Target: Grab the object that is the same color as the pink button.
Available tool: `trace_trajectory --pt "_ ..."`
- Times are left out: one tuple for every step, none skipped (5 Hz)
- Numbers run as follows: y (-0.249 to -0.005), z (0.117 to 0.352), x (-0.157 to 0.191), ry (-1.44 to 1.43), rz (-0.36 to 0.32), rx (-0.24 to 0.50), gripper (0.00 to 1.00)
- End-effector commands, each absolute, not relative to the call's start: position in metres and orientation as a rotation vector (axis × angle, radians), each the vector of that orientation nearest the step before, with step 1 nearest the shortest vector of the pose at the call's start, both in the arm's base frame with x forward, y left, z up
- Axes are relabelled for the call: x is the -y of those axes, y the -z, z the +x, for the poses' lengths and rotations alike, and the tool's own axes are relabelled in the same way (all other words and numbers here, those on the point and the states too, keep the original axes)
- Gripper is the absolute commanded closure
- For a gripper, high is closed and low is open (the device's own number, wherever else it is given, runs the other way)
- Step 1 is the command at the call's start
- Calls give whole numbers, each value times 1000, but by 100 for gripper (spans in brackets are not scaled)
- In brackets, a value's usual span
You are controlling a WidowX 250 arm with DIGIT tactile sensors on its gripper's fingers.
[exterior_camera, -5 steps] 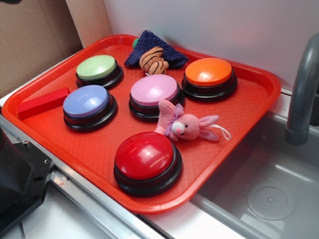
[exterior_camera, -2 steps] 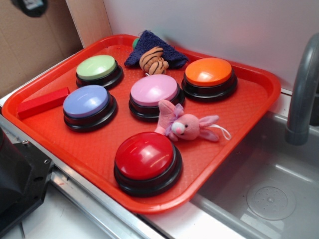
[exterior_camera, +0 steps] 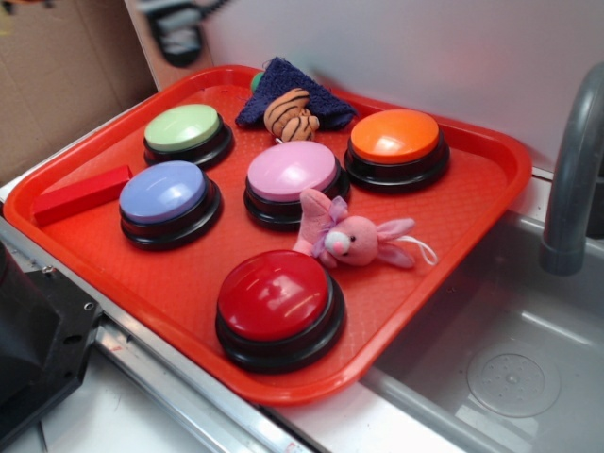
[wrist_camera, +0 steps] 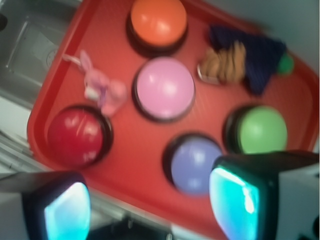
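A small pink plush bunny [exterior_camera: 357, 239] [wrist_camera: 104, 89] lies on the red tray [exterior_camera: 444, 217] between the pink button [exterior_camera: 291, 172] [wrist_camera: 164, 88] and the red button [exterior_camera: 274, 297] [wrist_camera: 76, 135]. In the wrist view my gripper [wrist_camera: 150, 207] is open, its two teal-padded fingers wide apart with nothing between them. It hangs high over the tray's near-left edge, well away from the bunny. In the exterior view only a blurred dark part of the arm [exterior_camera: 179, 28] shows at the top left.
The tray also carries a lavender-blue button [exterior_camera: 163, 192], green button [exterior_camera: 183, 128], orange button [exterior_camera: 394, 137], a red block [exterior_camera: 82, 193], and an orange-brown striped plush [exterior_camera: 290, 115] on a dark blue cloth [exterior_camera: 283, 80]. A sink [exterior_camera: 510, 359] with a grey faucet [exterior_camera: 571, 179] lies to the right.
The arm's blurred dark shape has moved rightward along the top of the exterior view. Everything on the tray has stayed put.
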State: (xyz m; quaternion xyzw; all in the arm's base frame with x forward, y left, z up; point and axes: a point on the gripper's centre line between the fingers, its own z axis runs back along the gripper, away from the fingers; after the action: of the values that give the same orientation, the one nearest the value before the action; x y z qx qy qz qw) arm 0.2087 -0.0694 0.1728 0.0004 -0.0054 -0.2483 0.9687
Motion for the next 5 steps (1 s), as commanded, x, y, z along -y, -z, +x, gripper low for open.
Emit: trace_trajectory --pt "-152 232 113 728 -26 35 0" --pt "-123 238 130 822 -42 23 0" --pt "-104 242 141 923 -51 22 0" --pt "-87 244 150 1006 -33 25 0" --pt "-69 241 154 1060 -45 12 0"
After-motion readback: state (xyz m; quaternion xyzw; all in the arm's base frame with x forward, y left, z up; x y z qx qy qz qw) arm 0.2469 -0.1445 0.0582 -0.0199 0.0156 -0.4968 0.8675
